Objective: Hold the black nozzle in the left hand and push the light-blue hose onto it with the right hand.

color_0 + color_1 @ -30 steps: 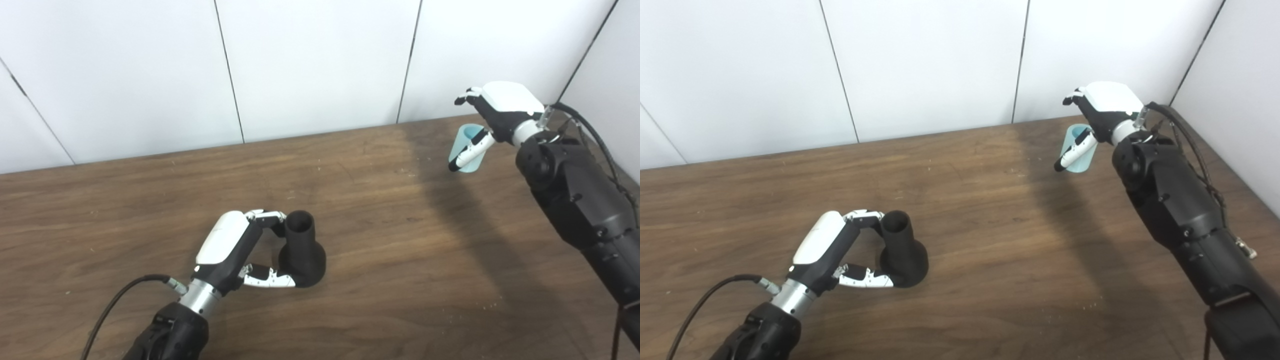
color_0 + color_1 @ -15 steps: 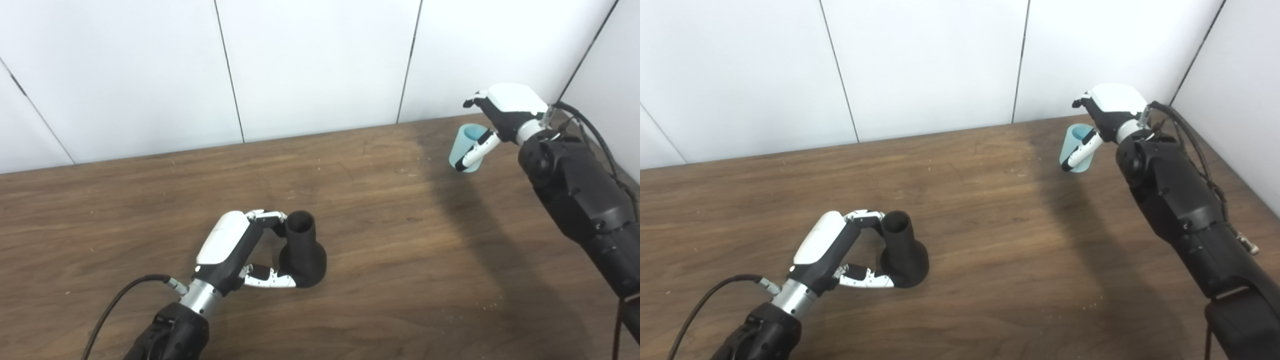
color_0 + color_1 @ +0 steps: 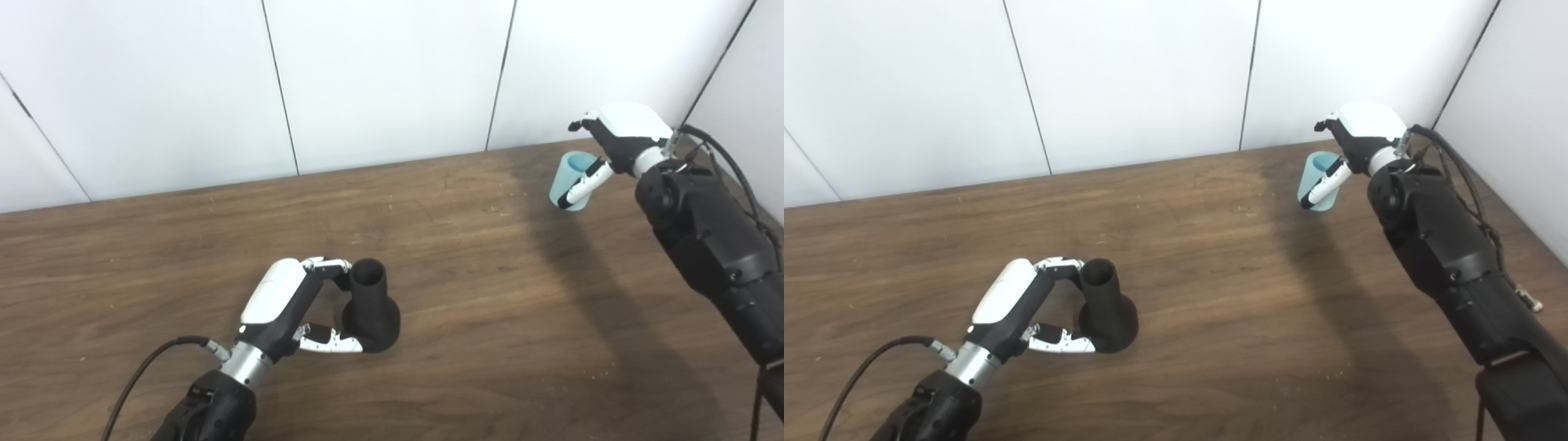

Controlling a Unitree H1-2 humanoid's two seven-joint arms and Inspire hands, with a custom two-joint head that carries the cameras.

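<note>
The black nozzle point(image 3: 369, 306) stands upright on the wooden table point(image 3: 490, 294), narrow open end up and wide base down. My left hand point(image 3: 288, 306) is shut on it, fingers against the neck and thumb along the base. At the far right, close to the wall, my right hand point(image 3: 618, 131) is open at the short light-blue hose point(image 3: 562, 177), thumb across its front and its open end tilted up. Whether the hose touches the table I cannot tell. A wide stretch of table separates hose and nozzle.
White wall panels point(image 3: 392, 79) close the back of the table and turn a corner at the right point(image 3: 735, 73). A black cable point(image 3: 147, 373) trails from my left wrist. The right forearm point(image 3: 710, 245) casts a broad shadow on the wood.
My right hand shifted slightly right a second ago, then held still. The left hand and nozzle have not moved.
</note>
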